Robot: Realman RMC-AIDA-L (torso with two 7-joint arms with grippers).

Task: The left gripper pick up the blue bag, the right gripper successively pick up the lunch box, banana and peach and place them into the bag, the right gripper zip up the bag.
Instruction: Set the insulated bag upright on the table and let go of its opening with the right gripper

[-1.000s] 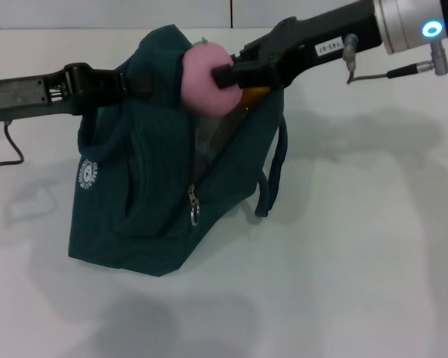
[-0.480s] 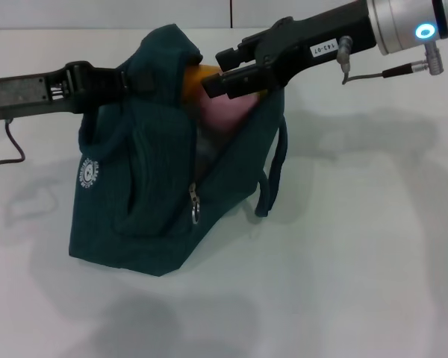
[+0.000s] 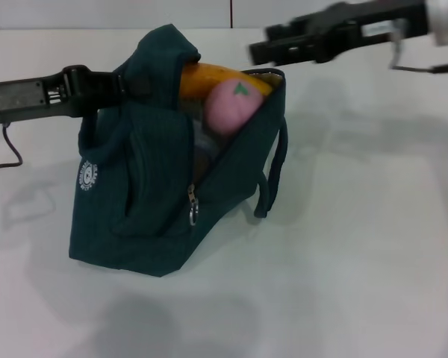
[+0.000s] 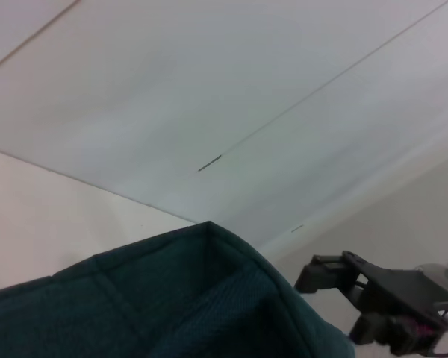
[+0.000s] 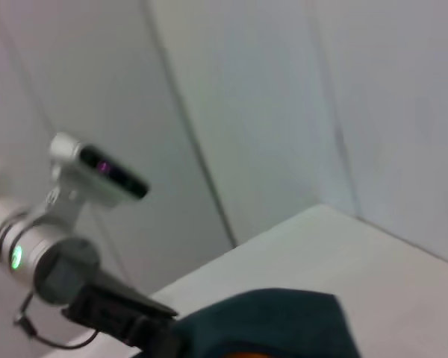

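Blue bag [image 3: 157,201] sits left of centre in the head view, one soft, floppy fabric thing that sags unless held, so my left gripper [image 3: 123,83], reaching in from the left edge, is clenched on its raised top edge by the handle. Inside its open mouth I count one banana [image 3: 209,78] and one peach [image 3: 234,106], both light, and the lunch box I cannot make out. At upper right my right gripper [image 3: 260,46] hangs clear and holds nothing, its fingers too blurred to judge; I'd take the small metal zipper pull [image 3: 193,204], one, low on the front seam
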